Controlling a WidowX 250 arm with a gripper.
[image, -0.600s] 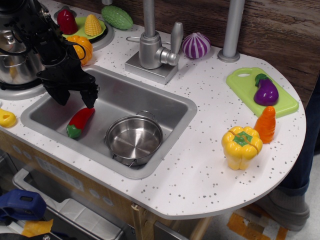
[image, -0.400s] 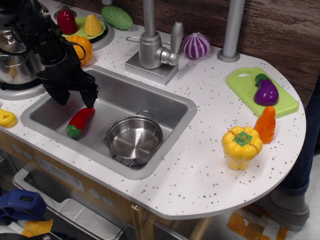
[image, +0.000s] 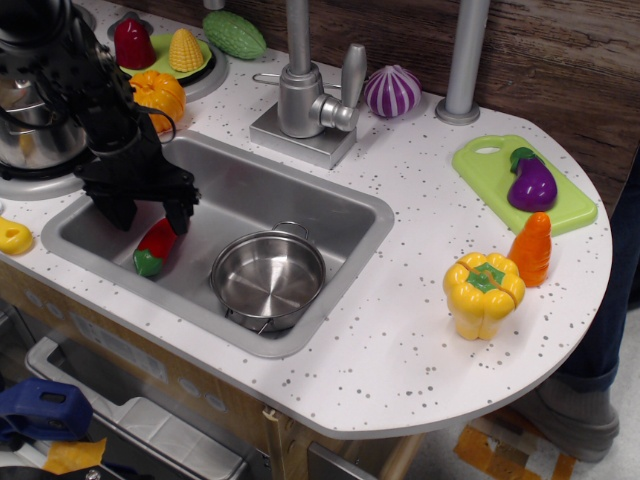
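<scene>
My black gripper (image: 150, 220) hangs inside the left part of the steel sink (image: 330, 205), its jaws open and pointing down. One fingertip stands on each side of the upper end of a red chilli pepper with a green stem (image: 157, 248), which lies on the sink floor. Whether the fingers touch the pepper is unclear. A small steel pot (image: 268, 277) sits in the sink just right of the pepper.
A grey tap (image: 300, 95) rises behind the sink. An orange pumpkin (image: 160, 92), corn (image: 186, 50) and a red pepper (image: 133, 44) lie at the back left. Right of the sink are a purple onion (image: 392, 90), a yellow bell pepper (image: 484, 293), a carrot (image: 532, 248) and an aubergine (image: 532, 183) on a green board (image: 480, 160).
My gripper has dropped lower into the sink, so its open fingers now straddle the top of the chilli pepper. The pepper and pot have not moved.
</scene>
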